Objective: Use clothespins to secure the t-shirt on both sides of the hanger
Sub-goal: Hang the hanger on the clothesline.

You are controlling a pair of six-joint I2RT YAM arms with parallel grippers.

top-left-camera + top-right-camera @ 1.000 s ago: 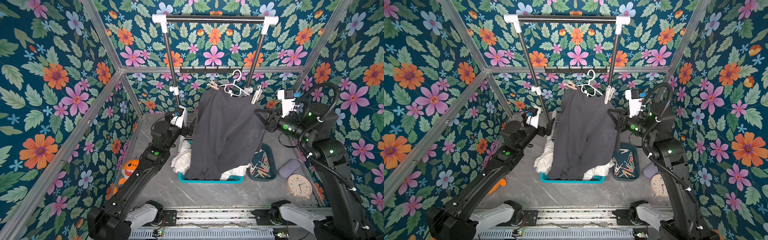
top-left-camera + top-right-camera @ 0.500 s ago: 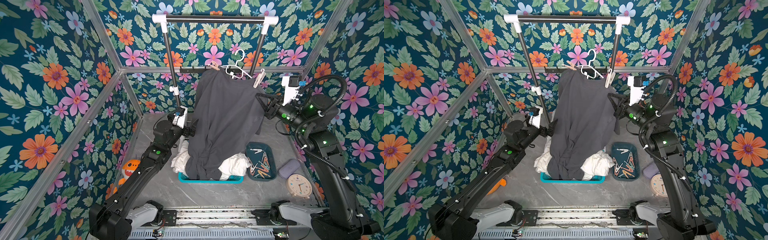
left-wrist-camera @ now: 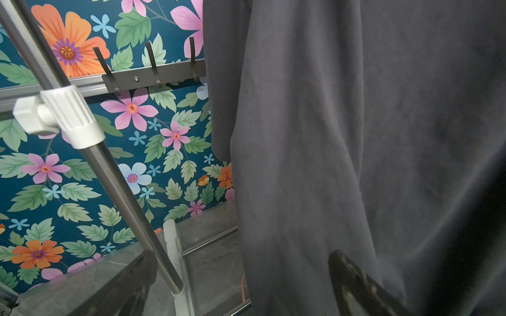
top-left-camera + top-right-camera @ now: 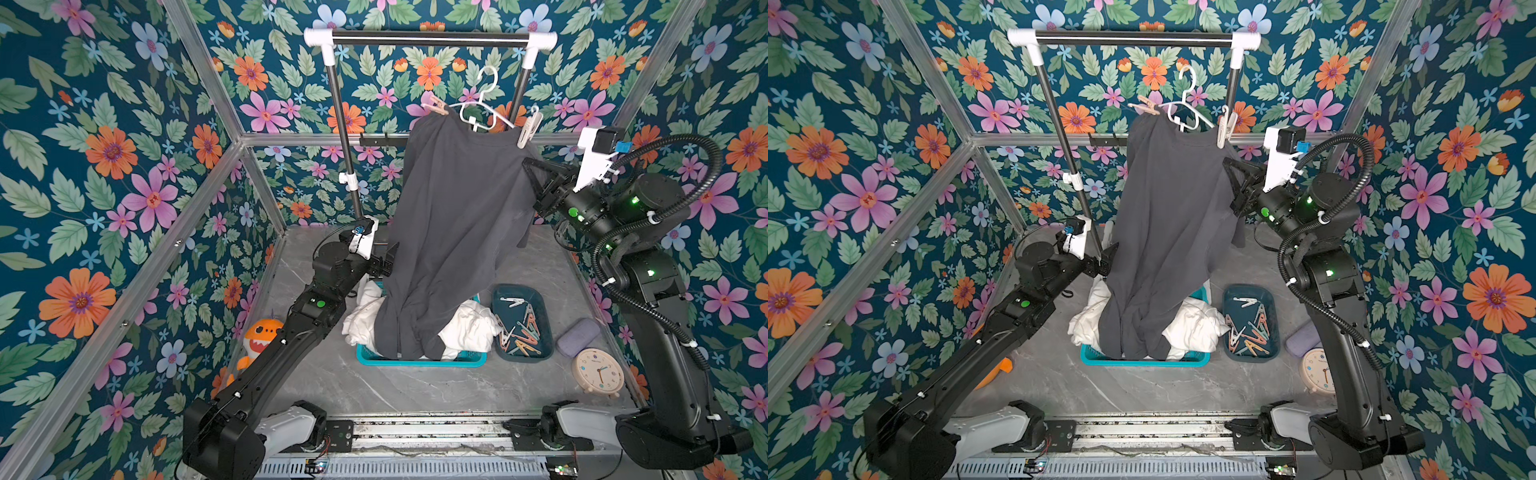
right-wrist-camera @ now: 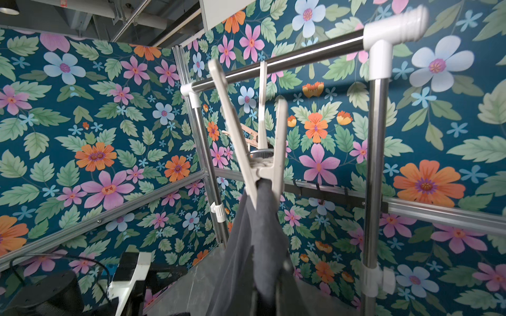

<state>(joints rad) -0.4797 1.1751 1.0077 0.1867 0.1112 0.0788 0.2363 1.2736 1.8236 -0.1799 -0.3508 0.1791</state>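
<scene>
Over on the left, the left end effector (image 4: 384,263) is sitting spread wide and released. Its fingers (image 3: 353,284) are holding nothing, just beside the lower side of the dark grey t-shirt (image 4: 457,232). The t-shirt is draping from a white hanger (image 4: 482,106) in front of the rack (image 4: 428,39), and its hem is trailing into the teal basket (image 4: 415,362) of white laundry on the bench (image 4: 395,386). A pink clothespin (image 4: 435,106) is biting the left shoulder and a white clothespin (image 4: 527,132) the right one. The right end effector (image 4: 536,181) is clenched on the t-shirt's edge, just under that white clothespin. Loose clothespins (image 4: 519,328) are lying in the dark tray (image 4: 549,332) right of the basket.
</scene>
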